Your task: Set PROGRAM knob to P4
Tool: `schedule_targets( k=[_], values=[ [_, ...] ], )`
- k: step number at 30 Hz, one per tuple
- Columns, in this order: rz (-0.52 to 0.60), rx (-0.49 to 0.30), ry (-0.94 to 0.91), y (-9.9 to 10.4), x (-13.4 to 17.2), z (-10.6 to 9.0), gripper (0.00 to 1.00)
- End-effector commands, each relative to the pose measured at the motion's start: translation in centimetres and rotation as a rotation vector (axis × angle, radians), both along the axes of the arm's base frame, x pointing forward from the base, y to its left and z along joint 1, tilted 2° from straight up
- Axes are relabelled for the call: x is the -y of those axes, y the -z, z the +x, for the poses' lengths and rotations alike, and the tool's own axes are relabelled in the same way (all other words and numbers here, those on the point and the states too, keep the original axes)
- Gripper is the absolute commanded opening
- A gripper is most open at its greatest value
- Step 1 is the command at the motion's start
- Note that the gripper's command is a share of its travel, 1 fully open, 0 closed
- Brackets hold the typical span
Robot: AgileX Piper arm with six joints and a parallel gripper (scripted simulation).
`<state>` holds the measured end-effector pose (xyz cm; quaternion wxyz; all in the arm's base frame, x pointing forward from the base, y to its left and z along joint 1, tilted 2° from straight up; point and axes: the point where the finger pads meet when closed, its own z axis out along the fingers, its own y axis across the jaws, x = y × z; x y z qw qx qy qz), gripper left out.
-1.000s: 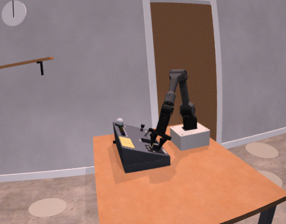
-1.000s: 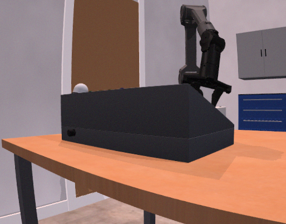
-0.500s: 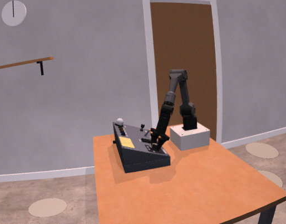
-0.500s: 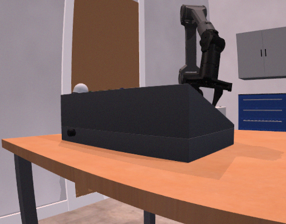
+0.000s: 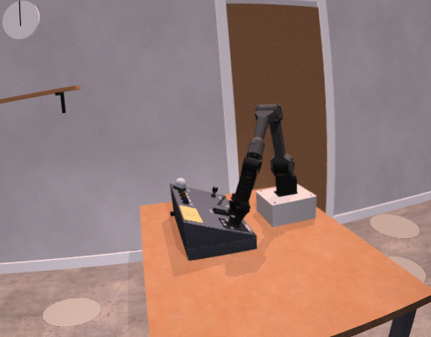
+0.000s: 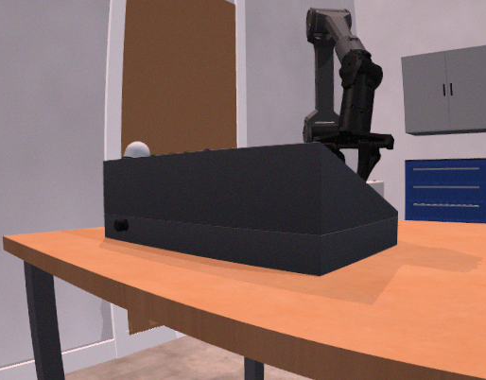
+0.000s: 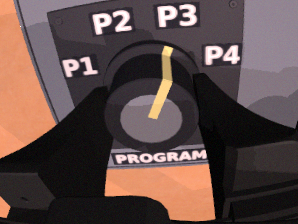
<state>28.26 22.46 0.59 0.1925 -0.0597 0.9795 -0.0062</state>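
The dark sloped console sits on the orange table. In the wrist view the PROGRAM knob is a dark round dial with a yellow pointer. The pointer aims up at the P3 mark; P4 lies to its right, P1 and P2 to its left. My gripper is shut on the PROGRAM knob, one finger on each side. In the top view my gripper reaches down onto the console's lower right panel. In the exterior view the console's back hides the panel, and only my gripper's upper part shows.
The console also carries a white dome button, a yellow label and small toggle levers. The arm's white base block stands right of the console. The console's right end lies near the table's middle.
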Motion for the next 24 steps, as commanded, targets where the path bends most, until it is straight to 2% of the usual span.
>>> schedule_targets(
  k=[1, 17, 24],
  values=[
    [0.010, 0.000, 0.022, -0.01, -0.02, 0.01, 0.00],
    [0.153, -0.004, 0.371, -0.01, -0.02, 0.01, 0.00],
    [0.193, -0.005, 0.471, -0.01, -0.02, 0.01, 0.00]
  ],
)
